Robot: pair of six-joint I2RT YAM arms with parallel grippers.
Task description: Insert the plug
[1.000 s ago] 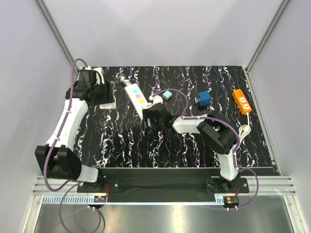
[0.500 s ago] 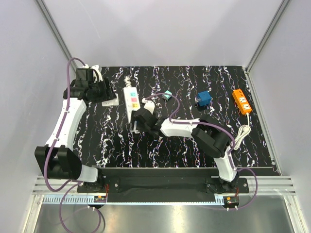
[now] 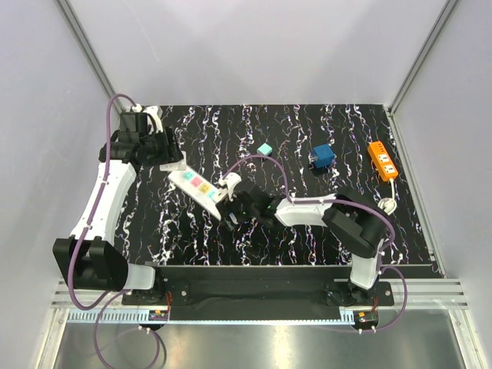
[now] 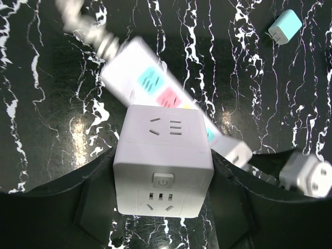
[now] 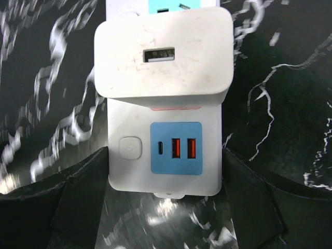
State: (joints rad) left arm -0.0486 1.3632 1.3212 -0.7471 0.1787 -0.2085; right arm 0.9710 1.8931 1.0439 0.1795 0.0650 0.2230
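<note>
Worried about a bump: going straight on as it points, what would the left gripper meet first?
Probably the power strip, lying just beyond the socket cube that the left gripper holds; depth is unclear.

Overhead, two wrist close-ups (strip shared)

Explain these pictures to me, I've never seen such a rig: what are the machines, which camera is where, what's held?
Two robot arms stand at the near edge of a black marbled table. One picture looks down from above and behind them; the other two come from a camera on each wrist. The left gripper clamps a white cube socket. The right gripper clamps the end of a white strip, which has a white charger plugged into it. Loose on the table lie a teal plug, a blue adapter and an orange strip.
</note>
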